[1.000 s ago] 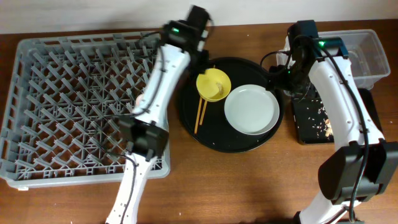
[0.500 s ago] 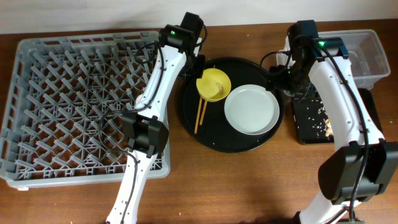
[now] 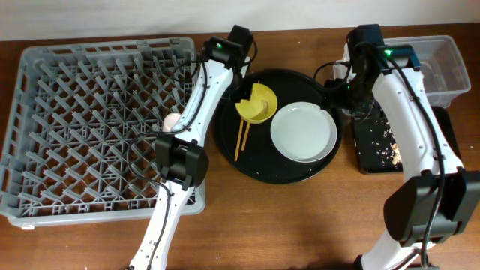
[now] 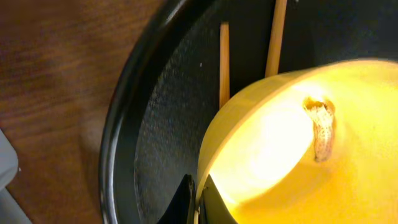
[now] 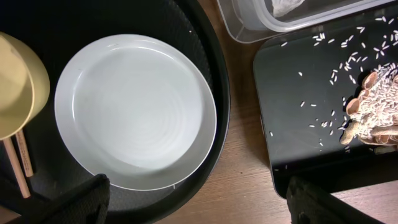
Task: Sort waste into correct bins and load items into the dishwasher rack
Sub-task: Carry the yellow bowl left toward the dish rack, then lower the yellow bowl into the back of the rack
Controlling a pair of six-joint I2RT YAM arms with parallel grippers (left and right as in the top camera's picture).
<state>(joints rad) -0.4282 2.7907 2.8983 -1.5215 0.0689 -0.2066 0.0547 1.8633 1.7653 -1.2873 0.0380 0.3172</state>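
My left gripper (image 4: 197, 202) is shut on the rim of the small yellow bowl (image 4: 280, 143), one finger inside and one outside. From overhead the bowl (image 3: 257, 103) sits tilted on the round black tray (image 3: 225, 142), with the left gripper (image 3: 243, 96) at its left edge. Two chopsticks (image 3: 241, 136) lie beside and under the bowl. The pale plate (image 3: 302, 132) rests on the same tray. A pink cup (image 3: 171, 121) lies in the grey dishwasher rack (image 3: 45, 67). My right gripper (image 5: 199, 208) hangs open and empty over the tray's right rim, beside the plate (image 5: 134, 109).
A shallow black tray (image 5: 305, 112) to the right holds food scraps (image 5: 373, 112) and scattered grains. Behind it the clear tub (image 3: 446, 52) holds a white napkin (image 5: 289, 6). The left arm's base (image 3: 180, 161) stands at the rack's right edge.
The left arm came down to the bowl. Its gripper closed on the bowl's rim, and the bowl now sits tilted. The right arm has not moved.
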